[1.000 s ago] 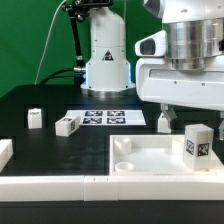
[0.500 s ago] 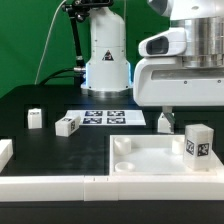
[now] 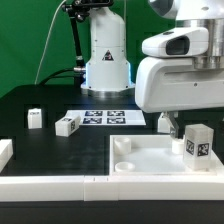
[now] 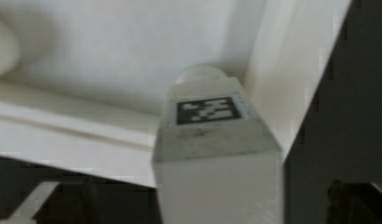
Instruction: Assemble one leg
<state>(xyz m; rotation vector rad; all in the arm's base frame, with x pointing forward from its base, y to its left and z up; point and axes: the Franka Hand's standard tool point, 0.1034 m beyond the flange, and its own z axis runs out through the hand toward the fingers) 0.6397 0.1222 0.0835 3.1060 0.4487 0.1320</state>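
A white leg (image 3: 197,141) with a black-and-white tag stands upright at the right corner of the large white tray (image 3: 140,160). In the wrist view I look down along this leg (image 4: 209,125). Its tag faces the camera and the tray's wall (image 4: 99,100) lies behind it. My gripper (image 4: 202,205) is above it and straddles it, with dark fingers (image 4: 28,205) spread wide on both sides, apart from the leg. In the exterior view the gripper's fingers show below its white housing (image 3: 180,85). Three more legs lie on the table: one at the left (image 3: 35,118), one beside it (image 3: 67,125) and one behind the tray (image 3: 164,122).
The marker board (image 3: 104,117) lies flat behind the tray. Long white border bars (image 3: 50,185) run along the front, and a short one (image 3: 5,152) sits at the exterior view's left. The robot's base (image 3: 106,55) stands at the back.
My gripper's housing has moved slightly, at the same height. The leg has stayed standing in the tray's corner.
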